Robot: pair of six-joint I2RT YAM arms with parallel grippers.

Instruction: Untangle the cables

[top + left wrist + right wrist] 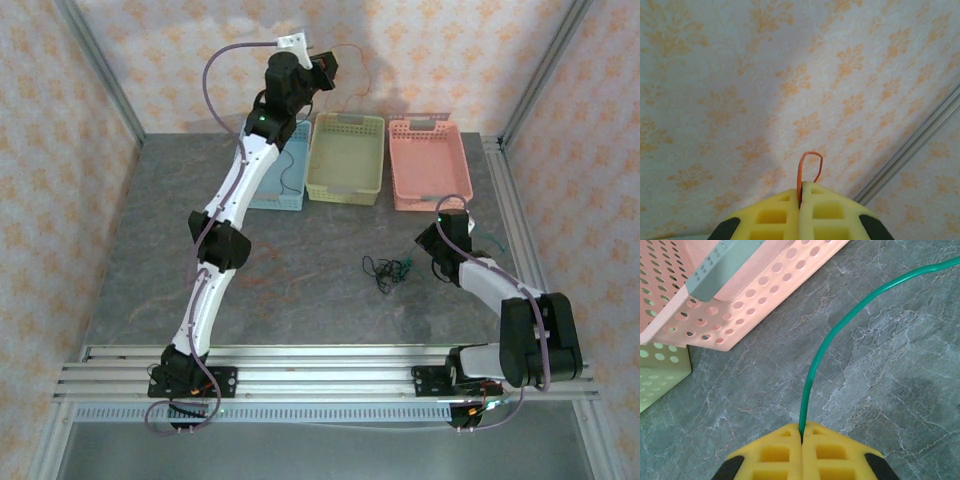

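By the back wall (715, 75), the left gripper (801, 192) pinches an orange cable (799, 172); the right gripper (801, 432) clamps a green cable (840, 325).

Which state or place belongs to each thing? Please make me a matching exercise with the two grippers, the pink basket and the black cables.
Things:
1. left gripper
2. right gripper
3. pink basket
4. black cables

States or places:
A. shut on the green cable
B. loose on the table
C. shut on the orange cable
D. right of the yellow basket

Pairs: 1-C, 2-A, 3-D, 4-B.
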